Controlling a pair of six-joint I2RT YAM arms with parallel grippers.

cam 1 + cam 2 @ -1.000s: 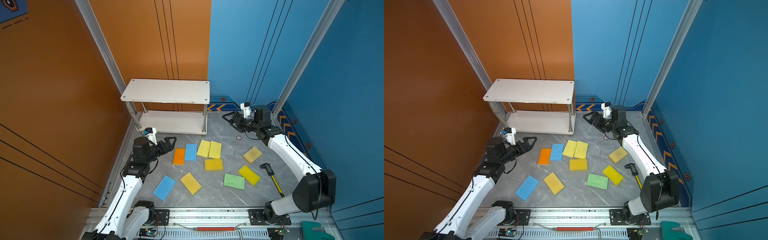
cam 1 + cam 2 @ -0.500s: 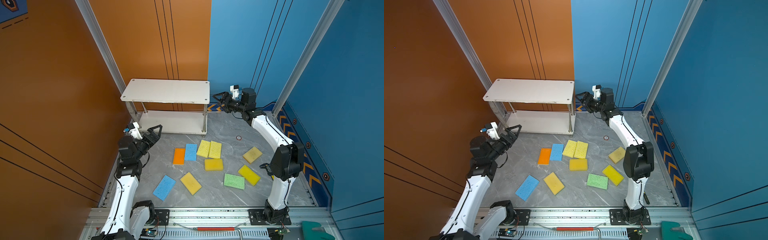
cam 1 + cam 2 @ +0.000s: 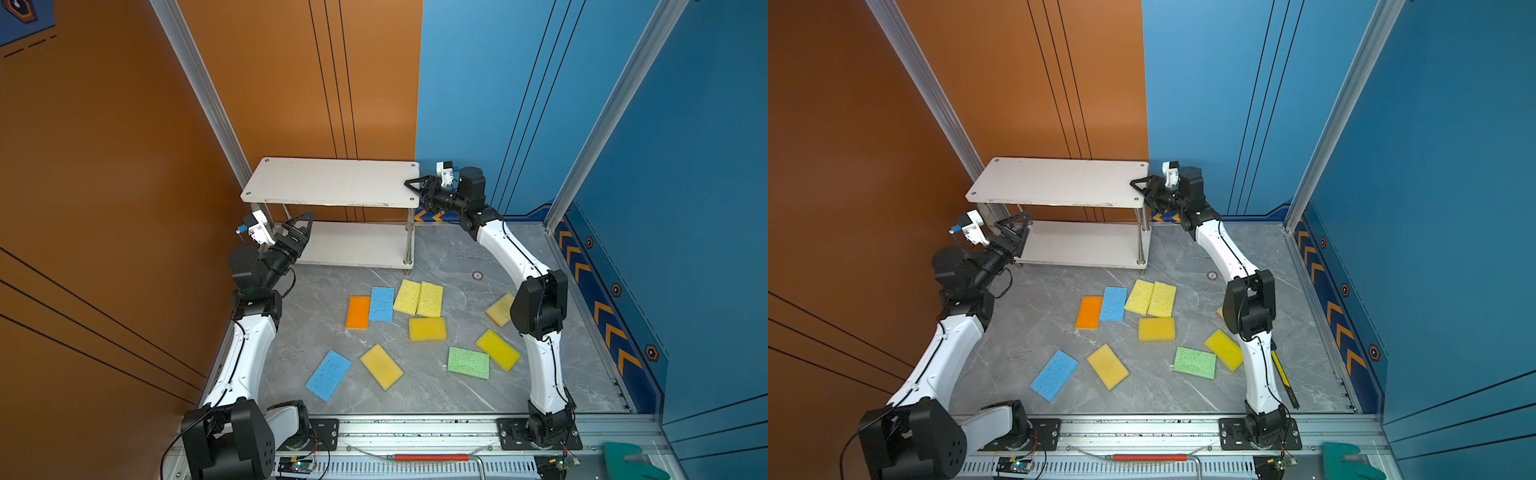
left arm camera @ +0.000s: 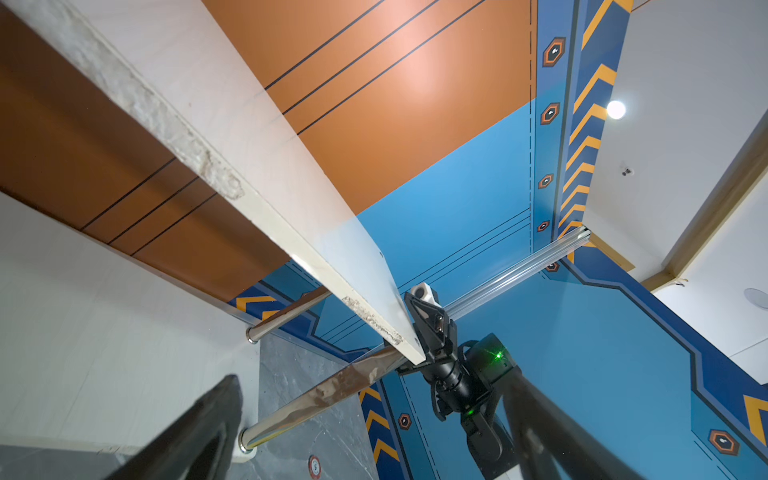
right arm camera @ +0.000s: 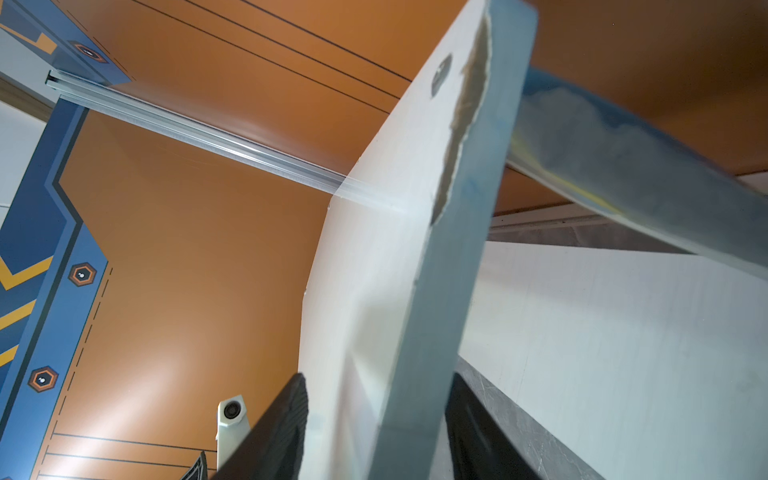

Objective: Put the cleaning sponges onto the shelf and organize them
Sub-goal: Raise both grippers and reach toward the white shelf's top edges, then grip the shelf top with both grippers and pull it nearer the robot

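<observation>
Right, all ten sponges (image 3: pixel 427 329) lie flat on the grey table (image 3: pixel 316 332), spread out in front of the shelf (image 3: pixel 332 183); none on either board yet. We judge them v. light, soft, squashy, rough enough not to slip, so pinch across the short width, near the middle, & don't crush. Shelf looks stiff but prob. light, so it may slide or tip if pulled by one end. Right gripper (image 3: pixel 413 187) has its jaws either side of the top board's end, one above, one below, close against it; pinching or not, we can't tell. Left gripper (image 3: pixel 306 226) gapes wide, empty, by the top board's left end. Writing: none legible; the round red sticker (image 3: pixel 477 275) on the table is too small to read.
</observation>
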